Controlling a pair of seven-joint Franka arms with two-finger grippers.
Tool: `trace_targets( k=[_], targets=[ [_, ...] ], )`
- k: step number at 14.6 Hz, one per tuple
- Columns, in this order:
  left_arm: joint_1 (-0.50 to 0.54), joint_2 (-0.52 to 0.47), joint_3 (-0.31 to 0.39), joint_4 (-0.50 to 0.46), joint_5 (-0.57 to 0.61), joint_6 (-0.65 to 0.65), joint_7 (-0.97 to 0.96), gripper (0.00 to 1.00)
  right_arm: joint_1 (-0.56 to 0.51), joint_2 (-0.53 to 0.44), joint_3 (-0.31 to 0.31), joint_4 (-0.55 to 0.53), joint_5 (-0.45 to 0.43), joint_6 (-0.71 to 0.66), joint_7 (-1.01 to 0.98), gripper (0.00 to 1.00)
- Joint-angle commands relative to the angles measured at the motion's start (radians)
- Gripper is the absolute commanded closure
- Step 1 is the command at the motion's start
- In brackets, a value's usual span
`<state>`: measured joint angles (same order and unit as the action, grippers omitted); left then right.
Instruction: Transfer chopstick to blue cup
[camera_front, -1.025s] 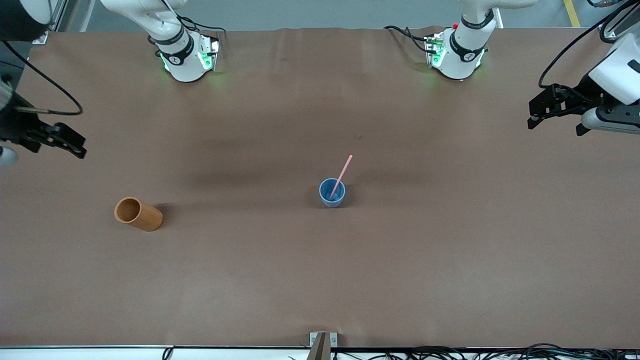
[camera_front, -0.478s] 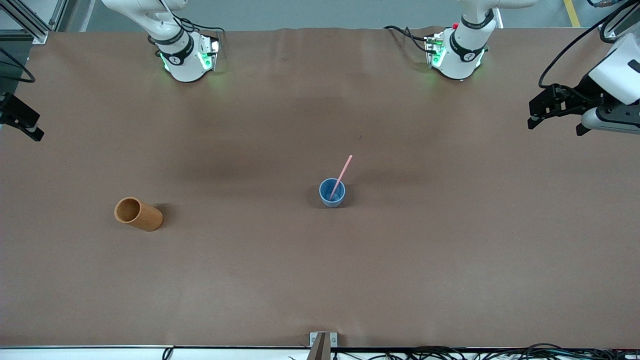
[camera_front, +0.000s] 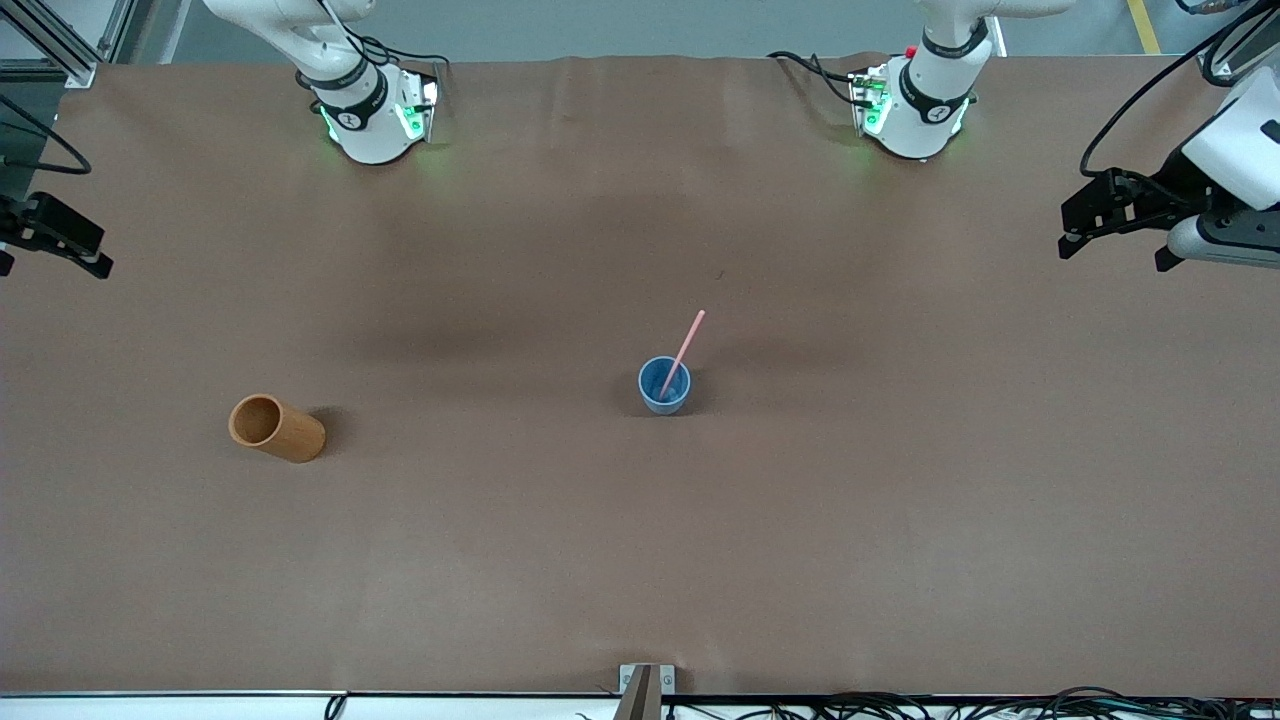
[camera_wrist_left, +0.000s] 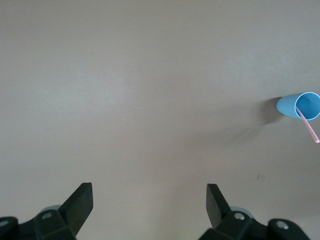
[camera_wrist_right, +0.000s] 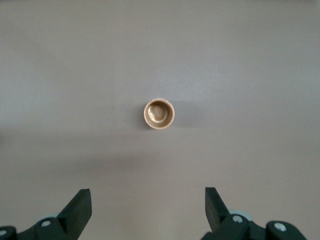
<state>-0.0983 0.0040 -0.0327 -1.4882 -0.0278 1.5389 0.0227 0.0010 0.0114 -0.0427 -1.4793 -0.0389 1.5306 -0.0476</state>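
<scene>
The blue cup (camera_front: 664, 386) stands upright near the middle of the table. The pale-pink chopstick (camera_front: 684, 349) rests inside it, leaning over the rim toward the robots' bases. The left wrist view shows the blue cup (camera_wrist_left: 300, 105) and chopstick (camera_wrist_left: 310, 128) well away from the fingers. My left gripper (camera_front: 1113, 255) hangs open and empty over the left arm's end of the table; its own view shows the left gripper (camera_wrist_left: 149, 187) with bare table between the jaws. My right gripper (camera_front: 50, 265) hangs open over the right arm's end of the table; seen from the wrist, the right gripper (camera_wrist_right: 147, 191) holds nothing.
An orange-brown cylinder cup (camera_front: 276, 427) stands toward the right arm's end of the table, nearer the front camera than the blue cup. The right wrist view looks straight down into the orange-brown cup (camera_wrist_right: 159, 113). Cables run along the table's front edge (camera_front: 900, 700).
The right gripper has drawn back toward the right arm's end of the table, away from the cups. The left gripper, the cups and the chopstick have stayed put.
</scene>
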Motion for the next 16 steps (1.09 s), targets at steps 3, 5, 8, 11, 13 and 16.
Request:
trace_targets(
  k=[3, 5, 8, 11, 13, 16],
  targets=[
    [0.006, 0.008, 0.001, 0.022, -0.014, -0.023, 0.002, 0.0, -0.033, -0.043, 0.014, -0.056, 0.016, -0.009, -0.086, 0.0],
    [0.006, 0.008, 0.001, 0.022, -0.012, -0.023, 0.002, 0.0, -0.032, -0.067, 0.014, -0.082, 0.016, -0.006, -0.086, 0.0],
    [0.006, 0.008, 0.001, 0.022, -0.012, -0.025, 0.002, 0.0, -0.032, -0.064, 0.014, -0.081, 0.016, -0.012, -0.087, 0.0],
    [0.008, 0.008, 0.001, 0.022, -0.014, -0.025, 0.002, 0.0, -0.03, -0.059, 0.014, -0.07, 0.014, -0.013, -0.087, 0.0],
    [0.008, 0.008, 0.001, 0.022, -0.014, -0.025, 0.003, 0.0, -0.03, -0.059, 0.015, -0.07, 0.016, -0.018, -0.089, 0.0],
    [0.008, 0.008, 0.001, 0.022, -0.014, -0.025, 0.003, 0.0, -0.026, -0.06, 0.02, -0.07, 0.017, -0.04, -0.104, 0.0]
  ],
)
